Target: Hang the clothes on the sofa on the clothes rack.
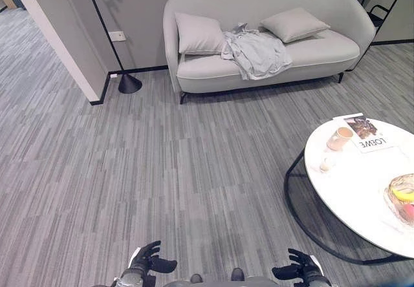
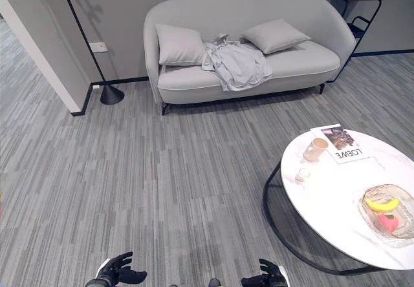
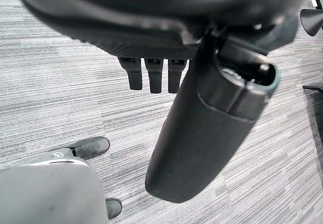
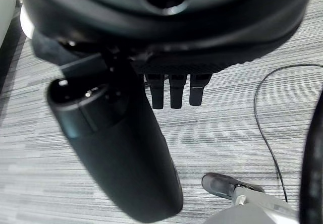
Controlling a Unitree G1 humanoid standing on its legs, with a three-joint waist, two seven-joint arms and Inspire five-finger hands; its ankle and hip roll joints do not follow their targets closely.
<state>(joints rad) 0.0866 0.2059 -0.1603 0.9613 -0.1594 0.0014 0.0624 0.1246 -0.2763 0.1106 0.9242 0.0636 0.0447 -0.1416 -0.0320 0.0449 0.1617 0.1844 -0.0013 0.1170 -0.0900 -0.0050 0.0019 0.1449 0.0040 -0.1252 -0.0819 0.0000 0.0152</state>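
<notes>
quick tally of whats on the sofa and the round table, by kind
cushions: 2
grey garment on the sofa: 1
mug on the round table: 1
magazine: 1
glass bowl of fruit: 1
small white thing by the mug: 1
total: 7

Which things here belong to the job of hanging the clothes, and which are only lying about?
For the job: clothes, sofa, left hand, right hand.

Lying about: cushions, round table, cup, magazine, fruit bowl, floor lamp.
</notes>
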